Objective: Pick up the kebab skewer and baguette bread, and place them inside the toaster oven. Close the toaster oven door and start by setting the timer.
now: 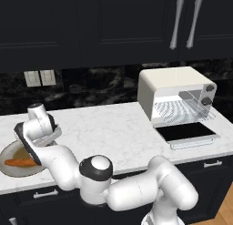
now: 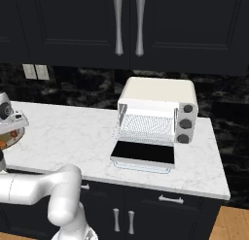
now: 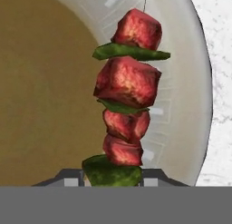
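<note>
While the claw (image 3: pixel 112 181) clenches the kebab skewer (image 3: pixel 128 100) over the plate (image 3: pixel 190 105) — baguette bread (image 1: pixel 19 162) lies there — toaster oven door (image 1: pixel 187 132) hangs open.

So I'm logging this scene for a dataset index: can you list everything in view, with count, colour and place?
kebab skewer: one, red chunks with green pieces, over the plate, at the end effector.
baguette bread: one, orange-brown, on the plate.
plate: one, pale rim, brown centre, counter's left end.
toaster oven: one, cream-white, counter right.
toaster oven door: one, dark glass, folded down open.
counter: one, white marble.
cabinets: dark, above and below.
wall outlets: two, pale, backsplash.
end effector: one, dark fingertips flanking the skewer's lowest green piece.
</note>
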You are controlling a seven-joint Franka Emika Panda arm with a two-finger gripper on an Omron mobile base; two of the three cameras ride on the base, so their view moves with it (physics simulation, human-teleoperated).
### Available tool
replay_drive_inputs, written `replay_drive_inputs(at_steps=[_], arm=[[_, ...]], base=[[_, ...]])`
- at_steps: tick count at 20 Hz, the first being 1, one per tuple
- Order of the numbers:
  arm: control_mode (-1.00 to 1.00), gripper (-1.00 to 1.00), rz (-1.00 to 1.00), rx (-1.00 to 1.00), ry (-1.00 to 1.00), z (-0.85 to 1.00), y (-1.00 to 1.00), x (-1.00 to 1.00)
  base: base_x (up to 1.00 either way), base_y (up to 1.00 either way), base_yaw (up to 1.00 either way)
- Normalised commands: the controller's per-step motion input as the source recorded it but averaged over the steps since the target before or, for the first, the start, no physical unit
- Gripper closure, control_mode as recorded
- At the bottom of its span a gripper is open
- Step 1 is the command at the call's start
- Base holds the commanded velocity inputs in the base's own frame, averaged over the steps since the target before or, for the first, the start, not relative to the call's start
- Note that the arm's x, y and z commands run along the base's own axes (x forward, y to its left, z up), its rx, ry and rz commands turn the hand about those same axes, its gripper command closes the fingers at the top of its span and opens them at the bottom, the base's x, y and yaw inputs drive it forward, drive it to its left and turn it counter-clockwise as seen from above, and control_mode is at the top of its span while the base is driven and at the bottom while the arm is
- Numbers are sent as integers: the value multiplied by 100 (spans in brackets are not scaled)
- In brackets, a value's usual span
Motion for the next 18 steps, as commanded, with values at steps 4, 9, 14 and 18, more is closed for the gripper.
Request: replay_drive_inputs(at_steps=[4, 9, 14, 18], arm=[[-100, 100, 0, -1, -1, -19, -13, -1], [-100, 100, 0, 0, -2, 34, -14, -53], [-100, 100, 0, 0, -11, 66, -83, -96], [-100, 100, 1, 0, -10, 60, -100, -88]], base=[[0, 0, 0], [0, 0, 0], [0, 0, 0], [0, 0, 0]])
